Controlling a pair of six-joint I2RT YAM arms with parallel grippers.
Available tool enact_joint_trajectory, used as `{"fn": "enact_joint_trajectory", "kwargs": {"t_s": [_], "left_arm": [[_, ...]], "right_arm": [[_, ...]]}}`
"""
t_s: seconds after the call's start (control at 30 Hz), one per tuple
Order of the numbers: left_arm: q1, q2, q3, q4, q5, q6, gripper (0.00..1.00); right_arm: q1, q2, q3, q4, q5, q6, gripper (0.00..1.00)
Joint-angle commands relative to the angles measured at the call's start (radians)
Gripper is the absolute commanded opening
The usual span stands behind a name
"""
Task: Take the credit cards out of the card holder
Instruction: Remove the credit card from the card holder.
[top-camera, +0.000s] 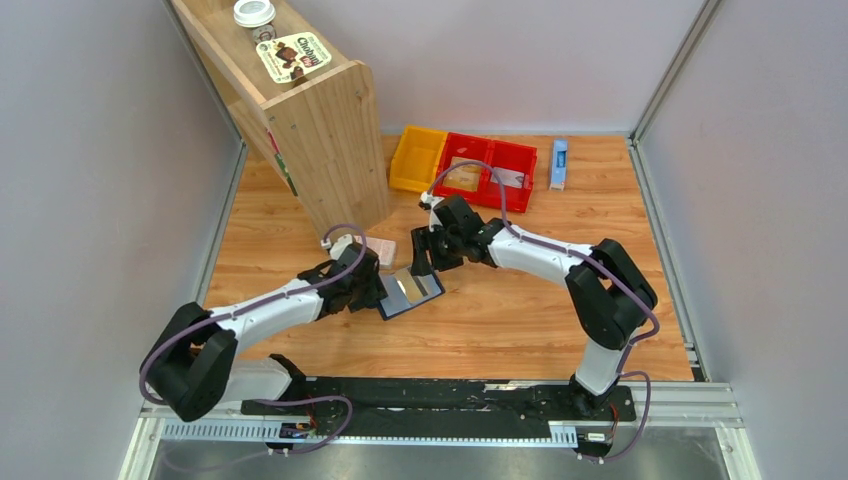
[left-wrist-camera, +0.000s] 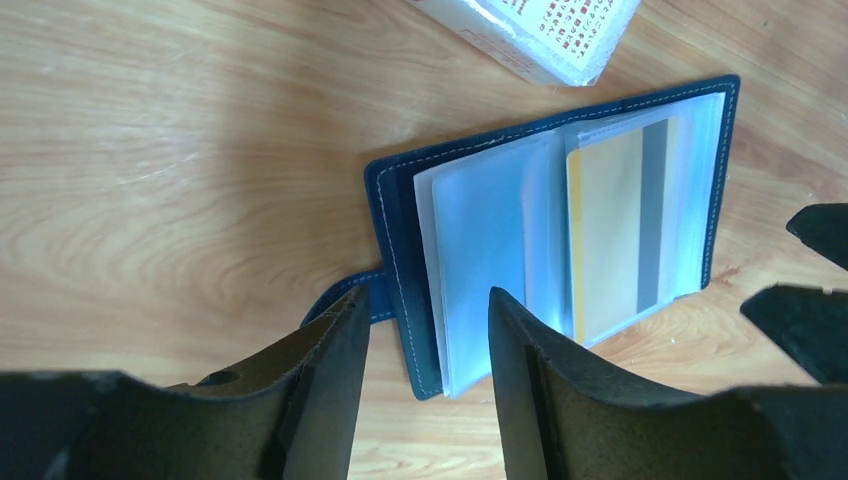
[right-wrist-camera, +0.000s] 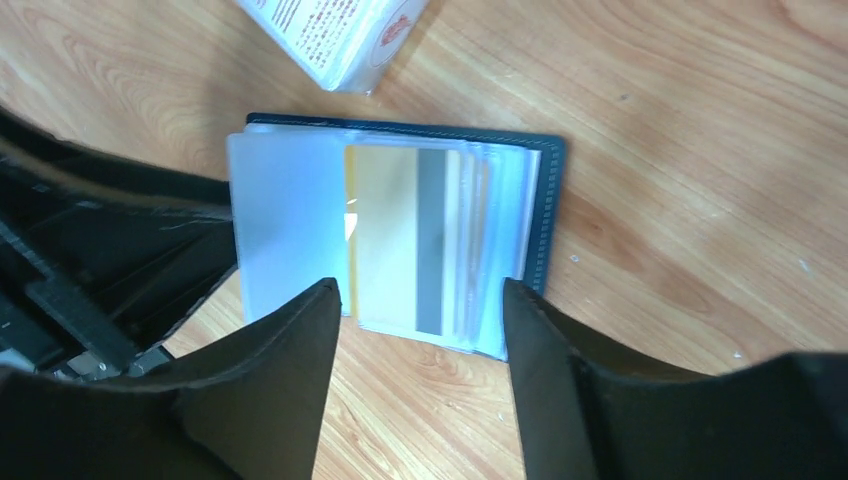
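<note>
Card holder (left-wrist-camera: 395, 230) lies open on the table (left-wrist-camera: 150, 150), tan card (left-wrist-camera: 605, 230) sleeved inside (maybe more behind it), left gripper (left-wrist-camera: 425, 300) and right gripper (right-wrist-camera: 420, 288) both hover jaws apart, empty, so next up is pinching that card's edge out.

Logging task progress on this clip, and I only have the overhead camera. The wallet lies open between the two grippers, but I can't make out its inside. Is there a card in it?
Observer: Yes. The left wrist camera shows a yellow card with a grey stripe, tucked in one of the clear sleeves of the wallet.
Operator: Has either gripper got hold of that card?
Observer: No. The left gripper and the right gripper are both open above the sleeves, and neither has closed on anything.
</note>
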Motion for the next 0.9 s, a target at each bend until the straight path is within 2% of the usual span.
{"fn": "enact_joint_trajectory", "kwargs": {"t_s": [0.0, 0.17, 0.33, 0.47, 0.73, 0.87], "left_arm": [[-0.004, -0.118, 0.007, -0.131, -0.054, 0.013, 0.56], [-0.004, -0.204, 0.047, -0.203, -0.077, 0.018, 0.56], [-0.004, -0.255, 0.101, -0.215, -0.056, 0.028, 0.56], [-0.004, -0.229, 0.101, -0.073, 0.036, 0.018, 0.53], [0.039, 0.009, 0.005, 0.263, 0.213, -0.047, 0.5], [0.044, 0.086, -0.031, 0.375, 0.233, -0.053, 0.51]], "right_arm": [[-0.008, 0.003, 0.016, 0.056, -0.006, -0.005, 0.58], [-0.008, 0.028, 0.012, 0.086, -0.041, -0.003, 0.39], [-0.008, 0.046, -0.002, 0.132, -0.098, 0.006, 0.33], [-0.008, 0.068, -0.008, 0.135, -0.101, 0.012, 0.3], [-0.018, 0.091, -0.028, 0.149, -0.08, 0.017, 0.29], [-0.02, 0.102, -0.043, 0.154, -0.087, 0.012, 0.29]]}}
